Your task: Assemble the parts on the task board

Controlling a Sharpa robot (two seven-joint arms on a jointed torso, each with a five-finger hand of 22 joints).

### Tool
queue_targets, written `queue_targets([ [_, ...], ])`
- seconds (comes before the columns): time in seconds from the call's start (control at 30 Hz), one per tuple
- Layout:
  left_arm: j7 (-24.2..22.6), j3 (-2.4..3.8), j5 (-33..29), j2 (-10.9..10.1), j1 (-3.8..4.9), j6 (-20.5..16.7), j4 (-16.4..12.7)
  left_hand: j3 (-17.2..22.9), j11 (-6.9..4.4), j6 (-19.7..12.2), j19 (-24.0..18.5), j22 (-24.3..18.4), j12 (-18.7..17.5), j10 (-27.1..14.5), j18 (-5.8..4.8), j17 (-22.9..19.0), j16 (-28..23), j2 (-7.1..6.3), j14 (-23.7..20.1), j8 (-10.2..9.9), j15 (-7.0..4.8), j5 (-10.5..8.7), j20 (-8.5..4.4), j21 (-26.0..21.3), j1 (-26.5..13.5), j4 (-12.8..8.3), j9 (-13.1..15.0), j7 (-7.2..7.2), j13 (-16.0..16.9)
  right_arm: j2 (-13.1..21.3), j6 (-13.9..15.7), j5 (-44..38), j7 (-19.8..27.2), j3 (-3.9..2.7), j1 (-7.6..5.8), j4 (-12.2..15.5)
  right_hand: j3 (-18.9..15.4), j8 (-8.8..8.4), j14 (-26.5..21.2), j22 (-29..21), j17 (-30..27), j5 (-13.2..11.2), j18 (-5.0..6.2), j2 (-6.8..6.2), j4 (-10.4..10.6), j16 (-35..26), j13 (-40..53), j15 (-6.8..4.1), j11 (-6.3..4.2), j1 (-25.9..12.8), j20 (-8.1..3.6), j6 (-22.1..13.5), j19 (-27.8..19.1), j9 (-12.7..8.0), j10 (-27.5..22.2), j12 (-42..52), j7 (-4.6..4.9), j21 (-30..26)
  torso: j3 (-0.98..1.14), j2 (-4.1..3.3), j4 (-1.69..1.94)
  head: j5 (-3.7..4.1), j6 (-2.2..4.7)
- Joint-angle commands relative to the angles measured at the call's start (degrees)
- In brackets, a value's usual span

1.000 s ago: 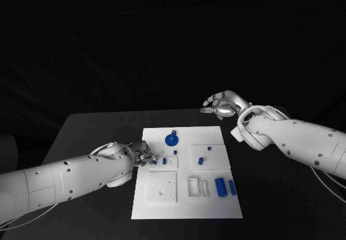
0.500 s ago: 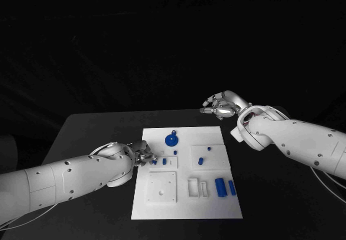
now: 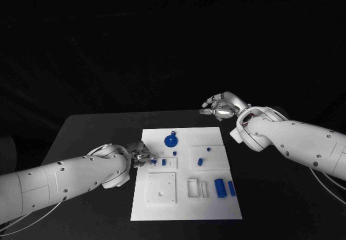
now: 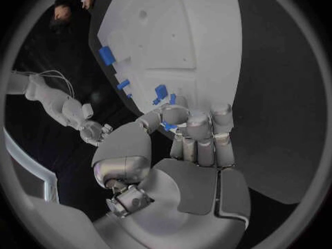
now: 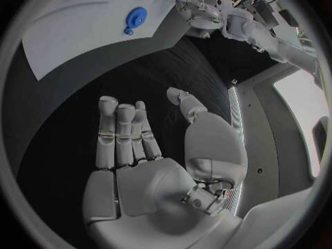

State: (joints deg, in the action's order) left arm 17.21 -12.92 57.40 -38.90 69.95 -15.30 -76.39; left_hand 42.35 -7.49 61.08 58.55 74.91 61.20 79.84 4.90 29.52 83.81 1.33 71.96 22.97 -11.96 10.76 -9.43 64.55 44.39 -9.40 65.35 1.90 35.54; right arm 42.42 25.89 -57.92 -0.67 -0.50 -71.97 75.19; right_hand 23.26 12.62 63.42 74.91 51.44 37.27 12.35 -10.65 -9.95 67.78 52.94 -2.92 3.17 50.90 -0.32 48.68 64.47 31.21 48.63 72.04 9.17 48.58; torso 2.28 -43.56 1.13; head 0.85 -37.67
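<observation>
The left robot hand (image 3: 138, 154) pinches a small blue part (image 4: 168, 126) at the flat white task board (image 3: 216, 207). Many blue parts still lie loose. The right robot hand (image 3: 221, 106) hangs empty, fingers apart.

A black counter (image 3: 94, 135) carries everything — dark, matte, its far edge and left corner meeting a black backdrop (image 3: 144, 55) that hangs behind it.

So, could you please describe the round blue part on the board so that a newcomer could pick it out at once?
Start at the white task board in the middle of the black table and go to its far edge, nearest the right hand. There lies the round blue part, near the middle of that edge. It is the only disc-shaped piece; the other blue parts are small pegs or blocks.
</observation>
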Motion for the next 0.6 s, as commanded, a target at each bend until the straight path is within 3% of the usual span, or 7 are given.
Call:
queue_targets([
  [0.03,-12.61,1.01,-16.73,-0.24,0.06,-2.98,0.29,-0.28,-0.08,7.62,-0.63,0.44,-0.5,-0.39,0.36,-0.21,-0.42,0.53,-0.08,-0.84,-1.18,-1.27,-5.99,-0.42,1.58,0.73,0.18,-3.31,-0.24,-0.02,-1.3,-0.26,0.54,0.0,0.19,0.62,-0.02,0.41,-0.42,1.15,-0.12,-1.25,2.65,0.2,-1.11,0.34,-0.12,-0.18,-0.08,1.24,-0.54,0.02,-0.06,-0.06,-0.44,0.43,0.28,-0.15,-0.04,0.04,0.0,0.03,0.47],
  [0.27,-23.75,2.16,-35.94,-1.46,0.1,-3.46,0.33,-0.69,0.31,7.28,-1.33,0.3,-1.59,-0.8,0.09,-0.63,-1.36,0.5,-0.73,-2.57,-0.94,-2.1,-5.78,-0.95,2.52,1.62,0.63,-2.91,-0.72,-0.1,-2.58,-0.78,0.39,0.11,0.55,2.02,0.22,0.52,-0.42,1.13,-0.29,-4.95,2.65,0.75,-4.03,0.49,-0.48,-0.17,-0.08,3.35,-0.44,0.1,-0.02,-0.19,-0.48,0.68,0.28,-0.12,-0.05,0.04,0.1,0.05,1.22],
  [0.37,-27.19,2.34,-41.91,-1.79,0.11,-2.74,0.07,-1.01,0.59,6.68,-2.11,0.25,-2.31,-1.59,-0.13,-0.9,-2.08,0.61,-1.51,-3.7,-0.71,-4.55,-5.6,-1.4,2.97,1.94,0.89,-2.61,-0.92,-0.28,-3.2,-3.23,0.29,0.27,0.74,2.71,0.49,0.53,-0.41,1.12,-0.34,-5.73,2.65,0.9,-5.1,0.54,-0.6,-0.17,-0.07,4.07,-0.4,0.12,0.01,-0.26,-0.48,0.76,0.28,-0.12,-0.04,0.05,0.1,-0.31,1.73],
  [0.43,-28.58,2.37,-44.46,-1.84,0.11,-1.94,0.02,-1.12,0.55,6.51,-2.29,0.26,-2.42,-1.74,-0.21,-0.9,-2.13,0.71,-1.6,-4.15,-0.71,-5.18,-5.55,-1.5,3.19,2.05,0.99,-2.59,-0.91,-0.37,-3.71,-4.27,0.15,0.44,0.82,3.2,0.62,0.57,-0.41,1.12,-0.38,-6.48,2.65,0.96,-5.82,0.58,-0.69,-0.17,-0.07,4.48,-0.35,0.18,0.03,-0.3,-0.47,0.83,0.28,-0.11,-0.02,0.09,0.09,-0.45,2.15],
  [0.5,-29.87,2.37,-46.93,-1.91,0.11,-1.27,-0.13,-1.16,0.63,6.32,-2.53,0.26,-2.61,-2.02,-0.28,-0.95,-2.29,0.64,-1.86,-4.51,-0.66,-5.43,-5.5,-1.63,3.33,2.11,1.02,-2.52,-0.96,-0.58,-4.28,-5.17,0.03,0.83,0.87,3.82,0.65,0.58,-0.41,1.12,-0.4,-6.72,2.65,0.97,-5.99,0.58,-0.72,-0.17,-0.07,4.55,-0.33,0.19,0.03,-0.32,-0.47,0.85,0.28,-0.12,-0.03,0.07,0.1,-0.52,2.4],
  [0.6,-31.47,2.36,-49.55,-1.93,0.1,-0.56,-0.32,-1.18,0.65,6.28,-2.63,0.25,-2.66,-2.08,-0.31,-0.96,-2.34,0.64,-1.95,-4.65,-0.63,-5.56,-5.48,-1.7,3.41,2.15,1.04,-2.49,-0.97,-1.05,-5.19,-6.72,-0.08,1.65,0.89,5.04,0.7,0.59,-0.4,1.12,-0.41,-7.0,2.65,1.01,-6.17,0.6,-0.76,-0.17,-0.07,4.67,-0.32,0.22,0.05,-0.33,-0.46,0.87,0.28,-0.11,-0.05,0.06,0.03,-0.7,3.38],
])
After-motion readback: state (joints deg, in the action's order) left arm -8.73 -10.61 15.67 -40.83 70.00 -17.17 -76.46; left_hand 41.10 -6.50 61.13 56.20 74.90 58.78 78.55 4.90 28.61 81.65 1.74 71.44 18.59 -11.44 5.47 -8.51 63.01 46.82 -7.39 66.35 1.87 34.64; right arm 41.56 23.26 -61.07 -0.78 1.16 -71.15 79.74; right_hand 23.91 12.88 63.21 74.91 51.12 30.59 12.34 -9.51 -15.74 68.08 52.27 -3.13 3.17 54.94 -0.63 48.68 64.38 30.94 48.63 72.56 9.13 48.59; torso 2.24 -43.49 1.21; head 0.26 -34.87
